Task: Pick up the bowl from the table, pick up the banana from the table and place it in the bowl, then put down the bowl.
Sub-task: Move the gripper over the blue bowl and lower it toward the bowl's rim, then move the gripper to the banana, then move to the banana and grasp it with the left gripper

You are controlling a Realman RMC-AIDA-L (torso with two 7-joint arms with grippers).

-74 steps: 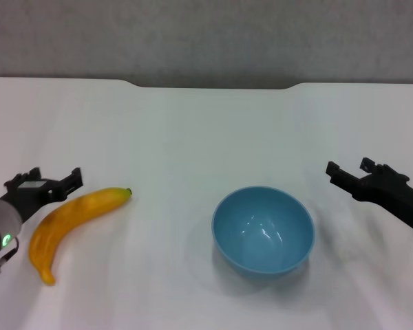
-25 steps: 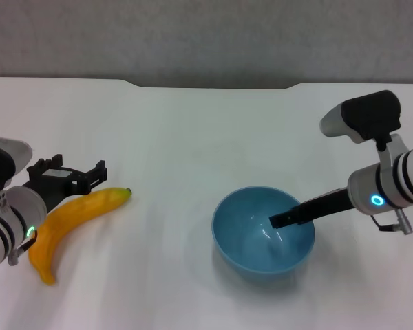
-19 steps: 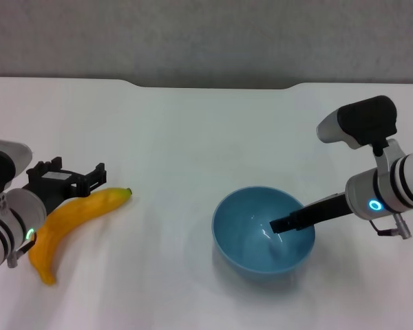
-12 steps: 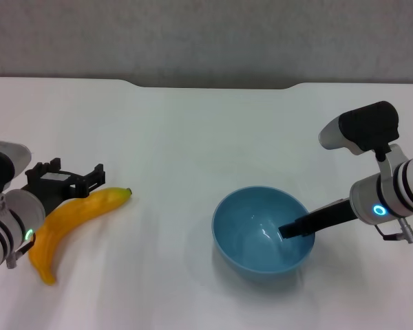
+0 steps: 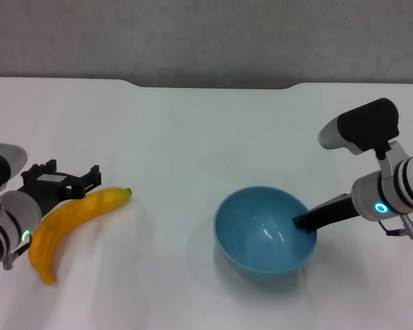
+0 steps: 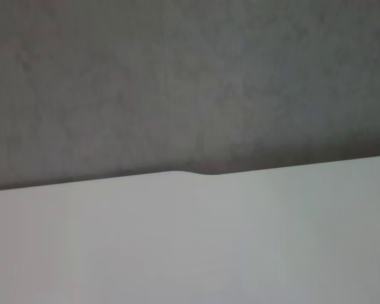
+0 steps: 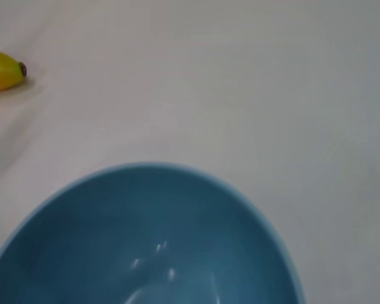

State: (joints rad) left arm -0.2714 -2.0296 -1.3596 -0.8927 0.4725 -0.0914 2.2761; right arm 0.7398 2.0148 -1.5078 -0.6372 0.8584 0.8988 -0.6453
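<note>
The light-blue bowl [image 5: 265, 232] stands upright on the white table [image 5: 193, 137], right of centre. It fills the lower part of the right wrist view [image 7: 145, 240]. My right gripper [image 5: 306, 221] reaches in from the right, and its dark tip lies at the bowl's right rim. The yellow-orange banana [image 5: 76, 220] lies on the table at the left with its dark stem tip pointing right. That tip also shows in the right wrist view [image 7: 3, 69]. My left gripper [image 5: 60, 180] is open, just above the banana's far side. The left wrist view shows neither banana nor bowl.
The table's far edge has a shallow dark notch [image 5: 213, 85] against a grey wall [image 5: 206, 34]. The notch also shows in the left wrist view [image 6: 196, 172]. Bare tabletop lies between banana and bowl.
My right gripper reached leftward and down to the bowl's right rim, and the bowl shifted slightly right. My left gripper moved a little right over the banana.
</note>
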